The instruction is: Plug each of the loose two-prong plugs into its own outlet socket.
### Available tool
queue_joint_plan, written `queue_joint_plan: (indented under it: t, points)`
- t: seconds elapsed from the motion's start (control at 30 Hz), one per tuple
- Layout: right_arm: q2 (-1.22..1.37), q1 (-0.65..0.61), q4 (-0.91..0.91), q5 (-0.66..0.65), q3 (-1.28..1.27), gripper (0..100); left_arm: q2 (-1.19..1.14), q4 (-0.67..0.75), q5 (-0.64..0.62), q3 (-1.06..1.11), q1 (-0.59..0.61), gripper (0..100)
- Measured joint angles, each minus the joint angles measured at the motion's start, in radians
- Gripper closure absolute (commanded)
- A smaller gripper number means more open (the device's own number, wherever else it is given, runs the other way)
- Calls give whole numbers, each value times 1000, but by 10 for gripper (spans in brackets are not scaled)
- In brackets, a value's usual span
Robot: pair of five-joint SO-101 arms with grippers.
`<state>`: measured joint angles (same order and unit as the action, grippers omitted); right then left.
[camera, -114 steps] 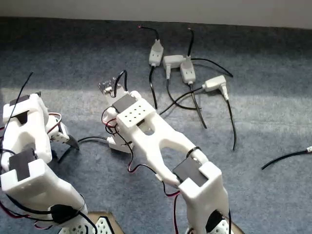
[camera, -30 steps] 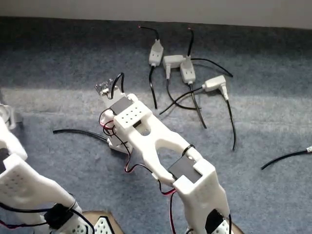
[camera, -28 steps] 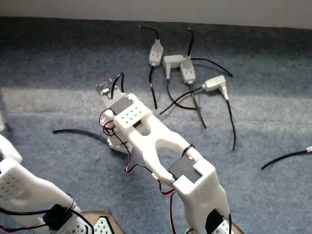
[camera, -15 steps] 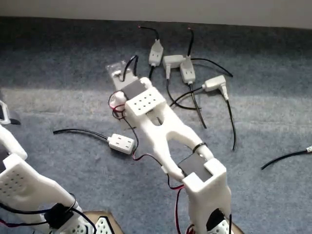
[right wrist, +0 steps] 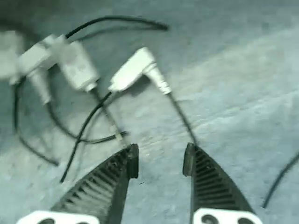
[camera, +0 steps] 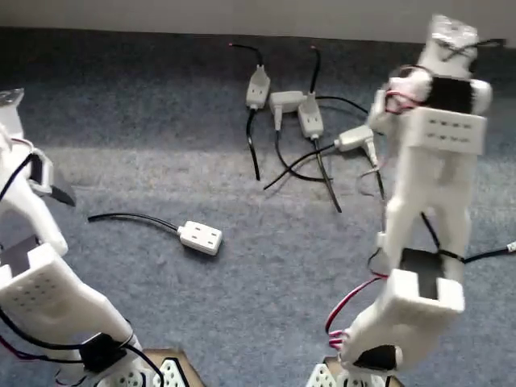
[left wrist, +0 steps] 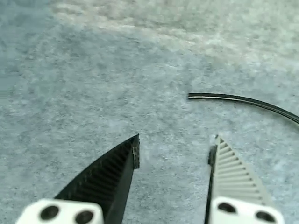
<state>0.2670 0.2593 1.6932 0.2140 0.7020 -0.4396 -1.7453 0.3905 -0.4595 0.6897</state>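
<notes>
Apparently the right gripper (right wrist: 160, 160), jaws parted and empty, hangs near the white plug (right wrist: 133, 69) at the far right of the bench (camera: 266, 306). It would be best to grasp the plug across its body, clear of its cord (right wrist: 180, 112), leaving the prongs free. The outlet socket (camera: 200, 237) lies well apart, to the near left. The left gripper (left wrist: 175, 149) is likewise agape, near a black cable (left wrist: 233, 99). No print is legible.

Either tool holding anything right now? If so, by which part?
Nothing is held. The left tool and right tool are both open, gaps empty; the nearest plug lies apart from the right tool.
</notes>
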Motion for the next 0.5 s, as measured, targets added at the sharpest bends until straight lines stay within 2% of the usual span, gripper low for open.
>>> queue_joint_plan:
  t: [0.13,0.2,0.33,0.5]
  points:
    - [69,279,-23,-109,8,771,0,-3,-6,49,-121,751]
    - [132,377,-40,-153,8,771,0,-3,-58,71,-184,751]
    - [265,508,-101,-216,8,771,0,-3,-157,75,-307,751]
    - [408,600,-204,-230,6,771,28,-6,-241,115,-434,751]
